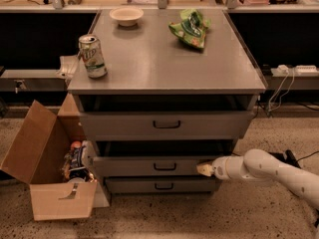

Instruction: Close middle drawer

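Observation:
The middle drawer point(149, 166) of the grey metal cabinet stands pulled out a little, its plain front with a small dark bar handle point(165, 167) ahead of the bottom drawer point(159, 185). The top drawer point(164, 125) also sticks out slightly. My gripper point(203, 169) comes in from the right on a white arm point(264, 169) and its tip rests against the right end of the middle drawer's front.
On the cabinet top point(164, 63) stand a green soda can point(92, 56), a white bowl point(126, 16) and a green chip bag point(191, 29). An open cardboard box point(47, 168) with items sits on the floor at the left. Cables and a power strip point(291, 69) lie at the right.

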Available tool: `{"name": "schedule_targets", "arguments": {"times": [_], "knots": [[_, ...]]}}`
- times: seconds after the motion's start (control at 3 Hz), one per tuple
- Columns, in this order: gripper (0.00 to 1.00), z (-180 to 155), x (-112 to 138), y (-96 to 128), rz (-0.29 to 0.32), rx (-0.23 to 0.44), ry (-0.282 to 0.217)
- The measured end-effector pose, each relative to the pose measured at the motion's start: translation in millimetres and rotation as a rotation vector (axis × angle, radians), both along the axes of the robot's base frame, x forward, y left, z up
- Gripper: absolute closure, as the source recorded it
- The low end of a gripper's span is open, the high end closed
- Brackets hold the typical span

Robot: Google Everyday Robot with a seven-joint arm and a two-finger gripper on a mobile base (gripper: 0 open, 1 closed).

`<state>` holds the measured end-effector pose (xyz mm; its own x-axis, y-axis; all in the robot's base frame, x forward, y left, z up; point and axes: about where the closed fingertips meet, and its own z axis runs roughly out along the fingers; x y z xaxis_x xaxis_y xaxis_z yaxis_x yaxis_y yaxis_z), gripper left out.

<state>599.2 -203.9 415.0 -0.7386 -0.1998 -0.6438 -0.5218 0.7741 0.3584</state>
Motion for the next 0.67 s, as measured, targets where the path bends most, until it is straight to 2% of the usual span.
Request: {"name": "schedule_targets", "arguments": {"times": [0.67], "knots": [[1.00,1.3,0.7,0.3,0.000,0.000,-0.005]]}}
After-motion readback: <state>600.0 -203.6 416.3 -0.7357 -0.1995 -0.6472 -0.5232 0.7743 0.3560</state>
